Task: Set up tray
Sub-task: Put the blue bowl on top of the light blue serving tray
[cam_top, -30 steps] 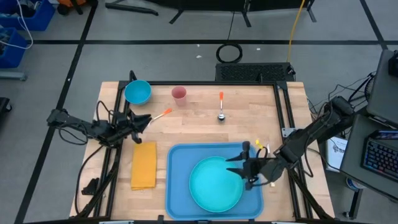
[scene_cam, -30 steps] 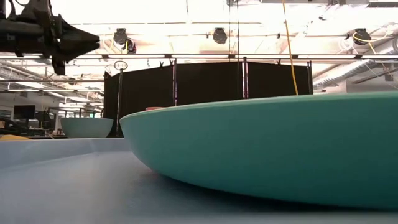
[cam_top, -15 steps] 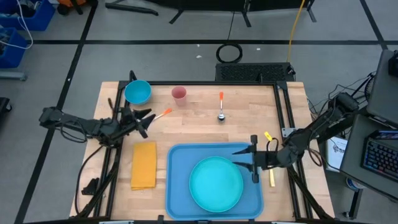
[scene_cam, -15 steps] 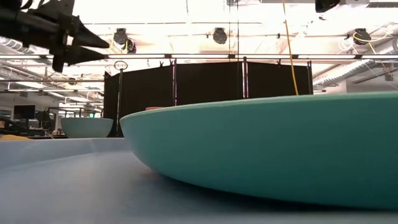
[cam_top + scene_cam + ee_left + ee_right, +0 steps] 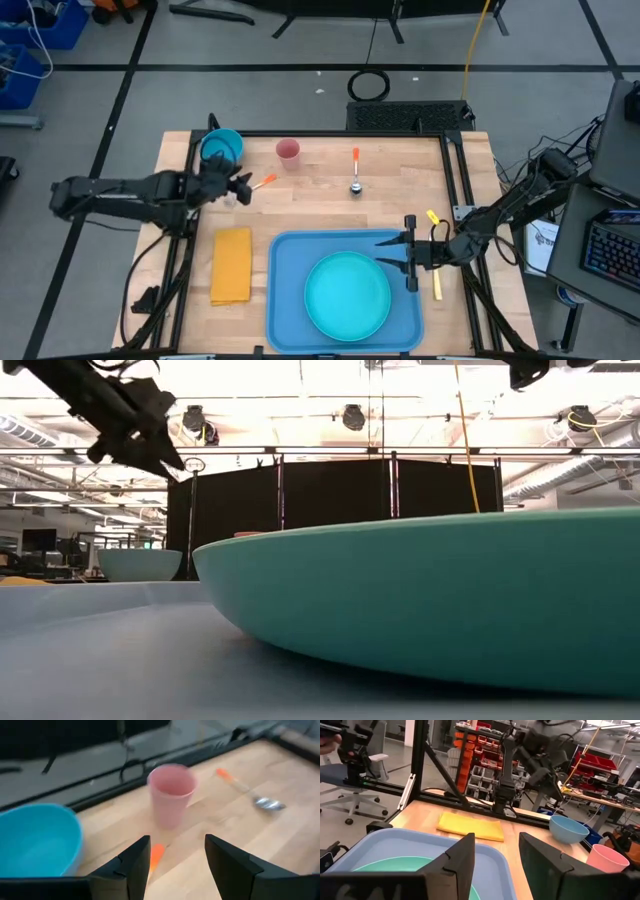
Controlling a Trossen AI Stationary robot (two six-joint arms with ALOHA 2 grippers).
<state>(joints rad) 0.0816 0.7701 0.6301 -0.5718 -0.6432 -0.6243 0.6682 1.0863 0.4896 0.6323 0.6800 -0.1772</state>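
**Q:** Starting from the biggest item, where is everything sitting for you?

**A:** Your tray [image 5: 290, 300] lies flat on the table [image 5: 400, 190] at the near edge, centred between the arms. The teal plate [image 5: 347, 295] rests inside it, filling most of the floor, so that step looks done. A yellow napkin [image 5: 232, 265] lies just beside the tray's left rim, on bare wood, probably waiting its turn. Far side: blue bowl [image 5: 222, 147] in the left corner, pink cup [image 5: 288, 151] next to it, a spoon [image 5: 355, 172] with an orange handle near the middle, and an orange-handled utensil [image 5: 262, 183] close to your left arm.

**Q:** And the grippers?

**A:** Left gripper [image 5: 172, 862] hovers over the orange handle, fingers spread and empty, aimed toward the cup; you are probably on the way to the blue bowl. Right gripper [image 5: 392, 255] hangs over the tray's right rim, fingers apart, holding nothing, clear of the plate. A yellow-handled piece [image 5: 435, 280] lies outside the tray below that arm; what it is, you cannot tell.
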